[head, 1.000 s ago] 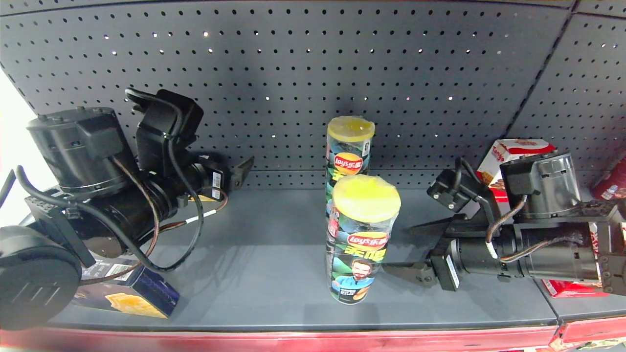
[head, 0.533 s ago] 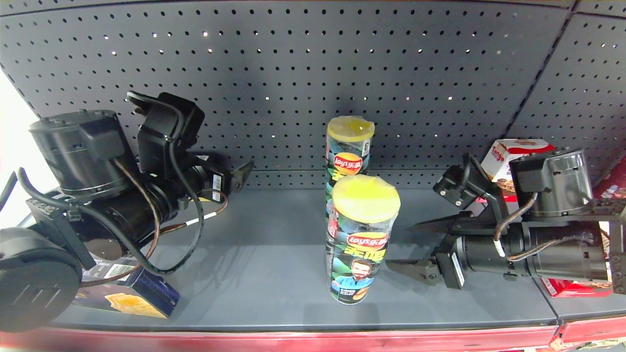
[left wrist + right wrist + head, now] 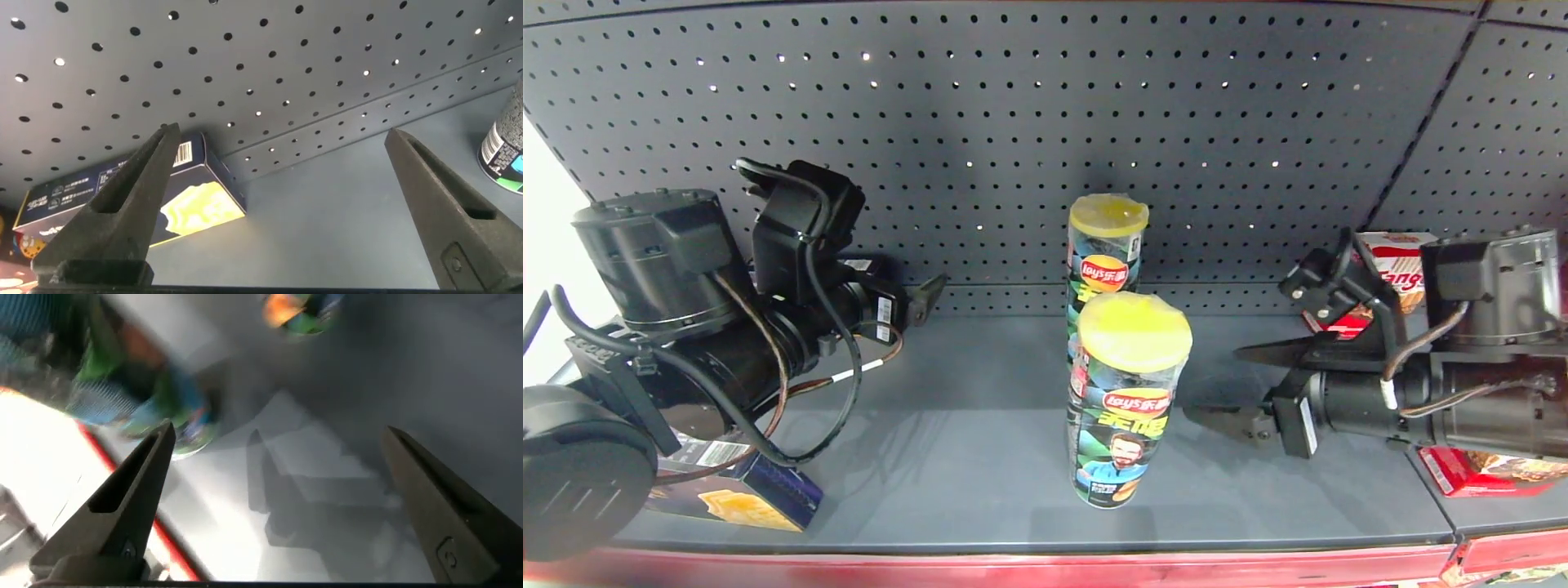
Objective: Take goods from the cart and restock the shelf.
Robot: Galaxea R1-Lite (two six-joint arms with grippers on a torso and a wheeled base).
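The black right gripper [image 3: 1215, 382] is backing rightward across the grey metal shelf [image 3: 964, 445], fingers spread and empty, leaving the front yellow-lidded cardboard crisp tube [image 3: 1127, 400] upright before its twin [image 3: 1107, 245], apparently placed; the left gripper [image 3: 279, 135] gapes too.

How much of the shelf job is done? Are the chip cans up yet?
Done: the front can and the back can stand upright on the shelf, one behind the other. In hand: nothing; the left gripper and right gripper are both open and empty. Left: the shelf has bare room, so more goods probably need fetching.
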